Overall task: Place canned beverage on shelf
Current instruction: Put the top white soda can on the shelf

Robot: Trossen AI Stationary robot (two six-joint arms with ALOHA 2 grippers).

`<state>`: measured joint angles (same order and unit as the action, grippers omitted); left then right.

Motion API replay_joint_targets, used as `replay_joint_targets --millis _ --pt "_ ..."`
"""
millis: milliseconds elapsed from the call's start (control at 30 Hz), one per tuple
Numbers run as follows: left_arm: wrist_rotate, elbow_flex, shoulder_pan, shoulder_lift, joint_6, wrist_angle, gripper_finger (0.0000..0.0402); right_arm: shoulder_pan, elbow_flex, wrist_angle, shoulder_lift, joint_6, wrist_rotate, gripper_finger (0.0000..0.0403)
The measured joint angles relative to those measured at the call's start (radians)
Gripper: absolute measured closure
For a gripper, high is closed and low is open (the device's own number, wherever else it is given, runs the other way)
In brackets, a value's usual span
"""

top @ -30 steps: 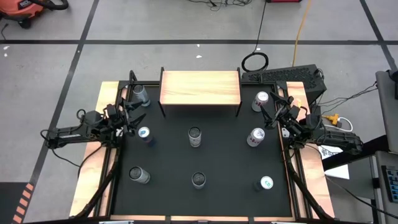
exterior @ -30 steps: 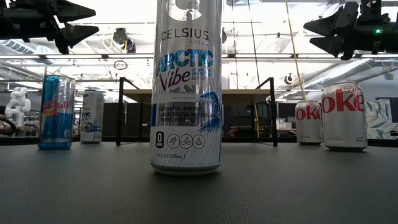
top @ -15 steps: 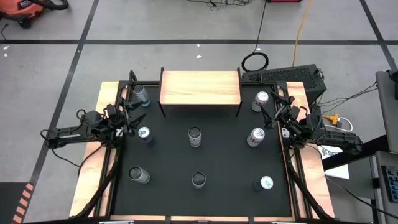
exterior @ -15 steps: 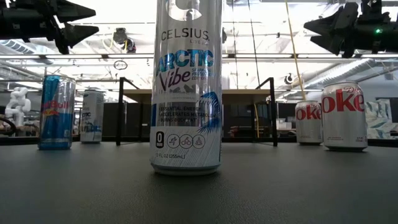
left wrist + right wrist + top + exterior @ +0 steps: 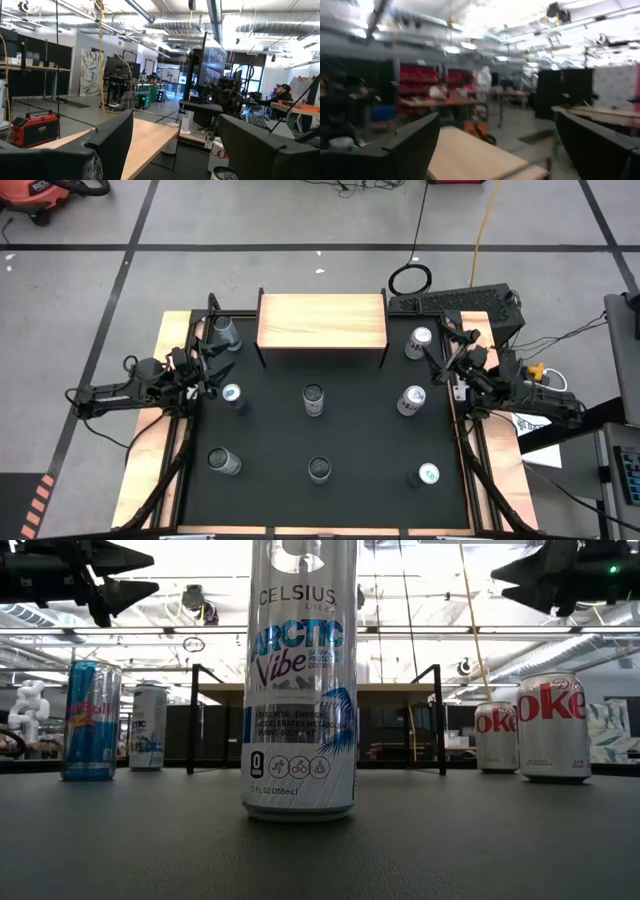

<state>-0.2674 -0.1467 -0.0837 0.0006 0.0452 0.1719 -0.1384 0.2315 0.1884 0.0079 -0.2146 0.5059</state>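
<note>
Dark, spread wide and empty, the right gripper [image 5: 437, 357] hangs above the table's right side between two Diet Coke cans [image 5: 418, 342], the nearer one [image 5: 410, 401] upright just inward. Left gripper [image 5: 207, 366] waits open opposite, while the shelf [image 5: 322, 321] stands bare at the back edge, closer to neither arm.

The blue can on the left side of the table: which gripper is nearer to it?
Left. The left gripper hangs open just beside the blue can; the right gripper is across the table.

A coiled black cable [image 5: 410, 278] and a yellow cord [image 5: 484, 220] are seen on the grey floor [image 5: 250, 220] beyond the table [image 5: 345, 430]; a red case [image 5: 31, 128] is set there.
</note>
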Motion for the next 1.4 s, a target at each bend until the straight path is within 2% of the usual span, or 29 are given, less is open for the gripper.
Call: replay_joint_targets --millis 133,267,400,533,667,867,1067,1167,1400 --pt "0.000 0.000 0.000 0.000 0.000 0.000 0.0109 0.000 0.102 -0.089 0.003 -0.070 0.077 0.0023" --pt "0.000 0.000 0.000 0.000 0.000 0.000 0.0109 0.000 0.167 -0.161 0.005 -0.044 0.100 0.0023" --pt "0.000 0.000 0.000 0.000 0.000 0.000 0.0109 0.000 0.196 -0.174 0.008 -0.036 0.103 0.0023" --pt "0.000 0.000 0.000 0.000 0.000 0.000 0.0109 0.000 0.224 -0.204 0.034 -0.033 0.158 0.0023" --pt "0.000 0.000 0.000 0.000 0.000 0.000 0.0109 0.000 0.269 -0.309 0.095 0.011 0.203 0.0023" --pt "0.000 0.000 0.000 0.000 0.000 0.000 0.0109 0.000 0.353 -0.369 0.214 0.077 0.212 0.0023" --pt "0.000 0.000 0.000 0.000 -0.007 0.000 0.0109 0.000 0.459 -0.498 0.346 0.077 0.367 0.0023" --pt "0.000 0.000 0.000 0.000 -0.007 0.001 0.0109 0.000 0.506 -0.580 0.390 0.104 0.406 0.0023" --pt "0.000 0.000 0.000 0.000 -0.006 0.003 0.0109 -0.047 0.566 -0.670 0.428 0.243 0.414 0.0023"
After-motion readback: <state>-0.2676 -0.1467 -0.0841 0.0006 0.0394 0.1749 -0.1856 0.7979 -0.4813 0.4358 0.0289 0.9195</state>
